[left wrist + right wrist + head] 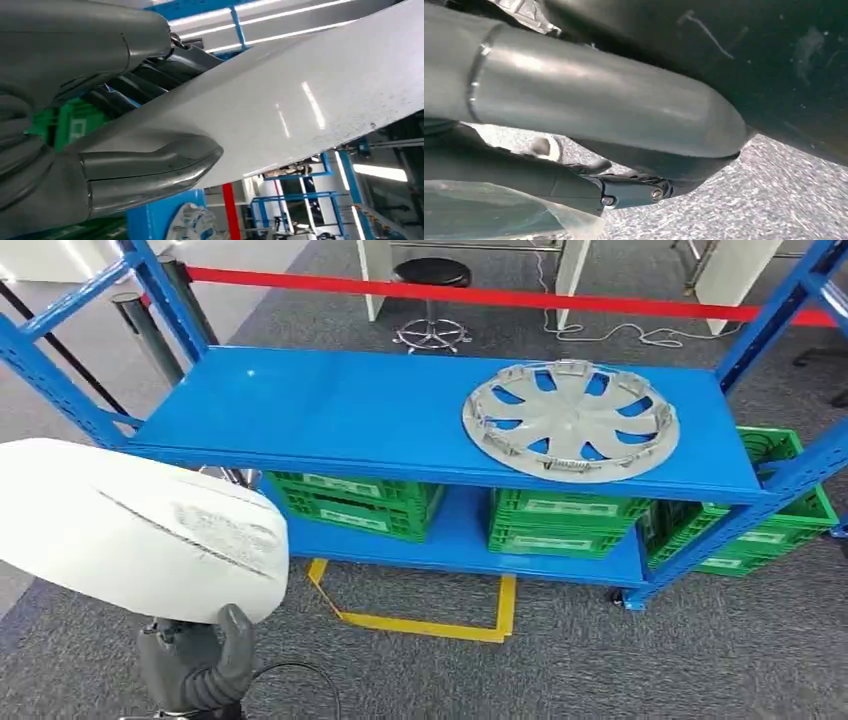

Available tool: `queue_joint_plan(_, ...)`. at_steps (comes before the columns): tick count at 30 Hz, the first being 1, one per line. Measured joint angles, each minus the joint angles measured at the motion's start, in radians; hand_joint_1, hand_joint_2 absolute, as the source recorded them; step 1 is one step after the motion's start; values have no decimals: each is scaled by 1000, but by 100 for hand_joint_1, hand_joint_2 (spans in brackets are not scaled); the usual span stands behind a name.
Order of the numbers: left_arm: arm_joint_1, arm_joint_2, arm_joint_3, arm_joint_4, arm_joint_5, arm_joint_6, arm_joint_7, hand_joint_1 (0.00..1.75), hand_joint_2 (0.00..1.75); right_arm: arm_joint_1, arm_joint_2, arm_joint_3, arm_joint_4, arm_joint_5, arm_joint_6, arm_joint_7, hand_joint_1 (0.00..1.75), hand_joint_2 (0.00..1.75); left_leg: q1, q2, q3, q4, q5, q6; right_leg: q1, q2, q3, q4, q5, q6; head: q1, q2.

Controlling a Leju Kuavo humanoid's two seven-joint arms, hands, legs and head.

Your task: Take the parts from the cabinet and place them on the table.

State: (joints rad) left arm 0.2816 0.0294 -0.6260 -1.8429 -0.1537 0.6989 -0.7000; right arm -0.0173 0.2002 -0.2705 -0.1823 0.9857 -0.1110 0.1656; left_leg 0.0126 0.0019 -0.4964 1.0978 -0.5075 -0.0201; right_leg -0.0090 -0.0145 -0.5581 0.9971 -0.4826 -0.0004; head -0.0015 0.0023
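Here the left hand (pixel 195 665) has its fingers (pixel 165 62) and thumb clamped across the edge of a white part (pixel 130 525), a pinch that probably keeps the broad shell level for carrying. Beyond the fingers, well apart, a silver wheel cover (pixel 570 420) lies flat on the blue cabinet (pixel 330 410) shelf, not yet taken. The right hand (pixel 624 130) hangs near the carpet; whether its fingers hold anything I cannot tell.

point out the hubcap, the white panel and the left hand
hubcap (pixel 570 420), head view, its centre hub
white panel (pixel 130 530), head view, middle of its face
left hand (pixel 195 665), head view, grey thumb side
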Motion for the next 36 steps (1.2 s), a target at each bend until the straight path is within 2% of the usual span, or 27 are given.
queue_joint_plan(1, 0, 0, 0, 0, 0, 0, 0, 175, 175, -1, 0, 0, 0, 0, 0, 0, 0, 0, -3, -5, 44, -76, -28, 3, 5, 1, -11, 9, 5, 6, 0, 0)
queue_joint_plan(2, 0, 0, -1, 0, -1, 0, 0, 175, 175, -2, 1, 0, 0, 0, 0, 0, 0, 0, -5, -6, 51, -101, -39, 10, 5, 2, -19, 10, 15, 12, 3, 0)
queue_joint_plan(4, 2, -1, -1, -1, -10, 0, 0, 175, 175, -2, 2, 0, 0, 3, 3, -6, 0, 0, -8, -6, 35, -103, -39, 13, 3, 2, -33, 10, 33, 23, 1, 0)
queue_joint_plan(5, 4, -1, -1, -3, -16, 0, 0, 175, 175, 0, 3, 0, 0, 6, 6, -6, 0, 0, -7, -5, 24, -108, -33, 23, 5, 3, -41, 10, 43, 31, 2, 0)
queue_joint_plan(6, 6, -2, -1, -5, -25, 0, 0, 175, 175, 0, 3, 0, 1, 9, 9, -4, 0, 0, -1, 1, 13, -112, -19, 38, 2, 6, -48, 18, 23, 36, 2, 0)
queue_joint_plan(7, 9, -2, -1, -8, -31, 0, 0, 175, 175, -1, 3, 0, 1, 14, 12, 1, 0, 0, -3, 2, -2, -112, -8, 46, 2, 9, -62, 44, -32, 39, 5, 0)
queue_joint_plan(9, 17, -5, 3, -12, -45, 0, 0, 175, 175, -4, 3, 2, 1, 36, 19, 10, 0, 0, -8, 7, -29, -112, 15, 57, 3, 14, -90, 168, -157, 43, 10, 0)
queue_joint_plan(10, 26, -11, 9, -15, -50, 0, 0, 175, 175, -6, 3, 6, 1, 47, 19, 11, 0, 0, -12, 7, -44, -110, 28, 60, 5, 14, -96, 238, -195, 42, 10, 0)
queue_joint_plan(11, 36, -13, 16, -21, -59, 0, 0, 175, 175, -6, 3, 11, 1, 55, 19, 11, 0, 0, -16, 8, -61, -109, 41, 61, 7, 15, -93, 285, -198, 40, 10, 0)
queue_joint_plan(13, 59, -20, 30, -32, -81, 0, 0, 175, 175, -8, 3, 23, 1, 69, 18, 11, 0, 0, -23, 11, -97, -106, 66, 61, 9, 14, -47, 285, -124, 34, 10, 0)
queue_joint_plan(14, 69, -25, 37, -37, -96, 0, 0, 175, 175, -7, 3, 28, 1, 80, 18, 13, 0, 0, -25, 10, -114, -103, 78, 61, 10, 14, 0, 235, -78, 30, 9, 0)
queue_joint_plan(15, 81, -32, 45, -45, -113, 0, 0, 175, 175, -6, 7, 34, 1, 93, 19, 18, 0, 0, -27, 10, -129, -101, 91, 58, 11, 14, 67, 148, -56, 24, 10, 0)
queue_joint_plan(17, 103, -45, 62, -68, -136, 0, 0, 175, 175, -7, 14, 56, 1, 124, 28, 18, 0, 0, -32, 8, -139, -93, 109, 51, 18, 14, 206, -58, -108, 14, 11, 0)
queue_joint_plan(18, 110, -48, 67, -73, -144, 0, 0, 175, 175, -5, 18, 64, 1, 130, 36, 12, 0, 0, -32, 11, -143, -93, 121, 48, 18, 15, 210, -85, -126, 12, 7, 0)
queue_joint_plan(19, 115, -50, 71, -77, -149, 0, 0, 175, 175, -5, 22, 69, 1, 132, 41, 9, 0, 0, -30, 12, -146, -95, 130, 46, 20, 16, 202, -80, -125, 10, 9, 0)
queue_joint_plan(21, 130, -57, 84, -85, -162, 0, 0, 175, 175, 0, 31, 77, 2, 131, 45, 0, 0, 0, -30, 9, -153, -98, 151, 33, 15, 11, 182, -77, -100, -7, 9, 0)
queue_joint_plan(22, 139, -60, 89, -90, -169, 0, 0, 175, 175, 0, 33, 77, 2, 129, 45, -5, 0, 0, -26, 4, -161, -76, 94, 24, 14, 7, 169, -74, -89, -13, 9, 0)
queue_joint_plan(24, 158, -65, 100, -97, -183, 0, 0, 175, 175, -1, 36, 77, 2, 123, 47, -16, 0, 0, -18, 2, -179, 44, -51, 11, 14, 3, 140, -71, -66, -25, 5, 0)
queue_joint_plan(25, 168, -69, 108, -103, -191, 0, 0, 175, 175, -2, 38, 77, 2, 122, 47, -16, 0, 0, -15, 2, -187, 126, -100, 6, 15, 2, 123, -65, -54, -24, 7, 0)
queue_joint_plan(26, 178, -74, 114, -111, -197, 0, 0, 175, 175, -4, 39, 77, 2, 125, 47, -13, 0, 0, -11, 2, -190, 191, -115, 3, 15, 2, 104, -59, -45, -22, 5, 0)
queue_joint_plan(28, 197, -85, 129, -125, -205, 0, 0, 175, 175, -9, 40, 80, 2, 135, 44, -2, 0, 0, -5, 2, -156, 215, -60, -3, 14, -1, 65, -36, -29, -18, 6, 0)
queue_joint_plan(30, 216, -95, 140, -139, -212, 0, 0, 175, 175, -14, 44, 83, 2, 139, 40, 11, 0, 0, 2, 2, -56, 86, -2, -7, 11, 0, 29, -10, -17, -12, 7, 0)
queue_joint_plan(31, 223, -99, 144, -145, -216, 0, 0, 175, 175, -17, 44, 83, 1, 139, 39, 17, 0, 0, 6, 0, 9, -4, -10, -9, 12, 3, 14, 2, -12, -7, 5, 0)
queue_joint_plan(32, 228, -103, 148, -150, -220, 0, 0, 175, 175, -18, 47, 83, 1, 138, 39, 15, 0, 0, 2, -4, 49, -76, -33, -5, 16, 5, 0, 16, -10, -3, 4, 0)
queue_joint_plan(33, 234, -106, 151, -154, -223, 0, 0, 175, 175, -18, 49, 82, 1, 138, 38, 11, 0, 0, 0, -6, 52, -92, -46, 6, 17, 6, -6, 17, -1, 5, 5, 0)
queue_joint_plan(35, 248, -111, 157, -163, -226, 0, -1, 175, 175, -17, 50, 82, 1, 136, 39, -7, 0, 0, -3, -5, 35, -93, -43, 11, 16, 7, -21, 17, 20, 15, 5, 0)
queue_joint_plan(36, 253, -113, 158, -166, -226, 0, -1, 175, 175, -16, 50, 82, 2, 135, 39, -12, 0, 0, 2, -2, 19, -99, -29, 27, 18, 11, -32, 18, 25, 22, 6, 0)
